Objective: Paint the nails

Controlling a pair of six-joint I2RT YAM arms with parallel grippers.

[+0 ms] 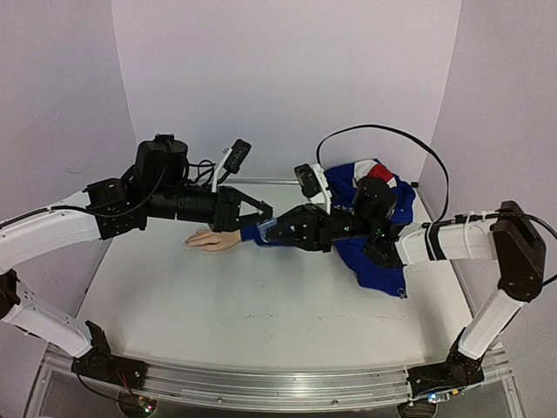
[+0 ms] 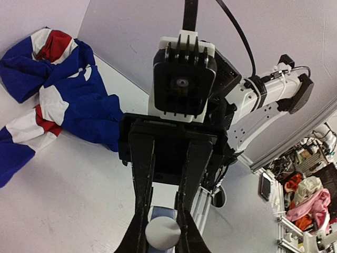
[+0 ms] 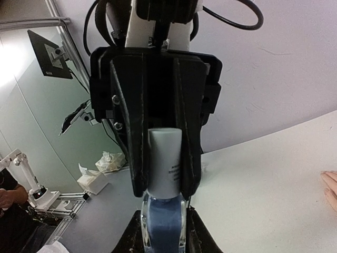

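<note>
The pale mannequin hand lies flat on the white table, its blue cuff towards the right; its nails are too small to make out. Just above the cuff, both grippers meet on a small clear bottle of blue polish. My right gripper is shut on the bottle's glass body. My left gripper is shut on its pale cap, which shows as a grey cylinder in the right wrist view. The hand's fingertips peek in at that view's right edge.
A crumpled blue, red and white cloth lies at the back right, under the right arm. A black cable arcs above it. White walls close the table on three sides.
</note>
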